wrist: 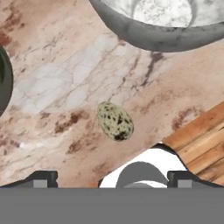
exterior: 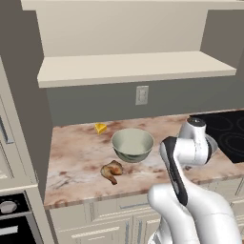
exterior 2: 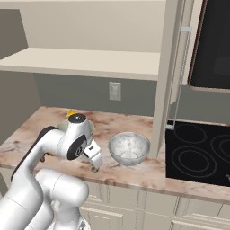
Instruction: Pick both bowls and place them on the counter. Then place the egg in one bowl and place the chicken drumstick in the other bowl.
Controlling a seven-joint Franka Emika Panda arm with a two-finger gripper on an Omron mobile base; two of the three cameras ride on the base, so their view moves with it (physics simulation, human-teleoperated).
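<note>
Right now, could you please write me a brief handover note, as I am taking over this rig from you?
Gripper: open, empty, hovering above the egg.
Both bowls stand on the counter: the dark grey-green bowl and the white speckled bowl. That step is done.
The egg lies on the counter between the bowls, not yet picked.
The chicken drumstick lies on the counter in front of the dark bowl.
Left: egg into one bowl, drumstick into the other.

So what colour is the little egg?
The egg is pale olive-tan with dark speckles, clearest in the hand view.
</note>
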